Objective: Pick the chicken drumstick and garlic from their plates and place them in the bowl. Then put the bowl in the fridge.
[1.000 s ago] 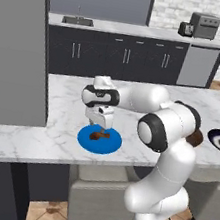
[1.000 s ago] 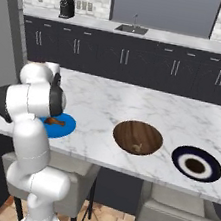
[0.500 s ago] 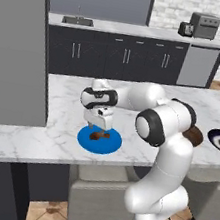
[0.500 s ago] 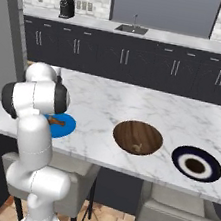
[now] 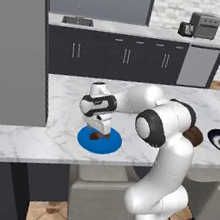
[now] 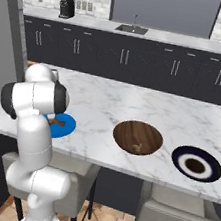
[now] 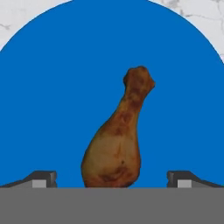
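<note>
The reddish-brown chicken drumstick (image 7: pixel 116 144) lies on the bright blue plate (image 7: pixel 57 87), thick end toward the hand. My gripper (image 7: pixel 113 180) hangs just above it, open, with one fingertip on each side of the thick end and not touching it. From the left base view the gripper (image 5: pixel 99 126) sits low over the drumstick (image 5: pixel 96 135) and the blue plate (image 5: pixel 107 144). The brown wooden plate (image 6: pixel 129 131) stands to the right, and the small pale garlic (image 6: pixel 136 147) lies on it. Further right is the navy bowl (image 6: pixel 209 169), with nothing in it.
All of this stands on a marble island counter (image 6: pixel 113 103) with stools tucked under its near edge. A tall grey fridge side (image 5: pixel 19 46) rises at the far left. Dark cabinets with a sink (image 5: pixel 76 21) line the back wall.
The gripper has come straight down toward the drumstick on the blue plate, jaws still wide. The drumstick, bowl and plates have not moved.
</note>
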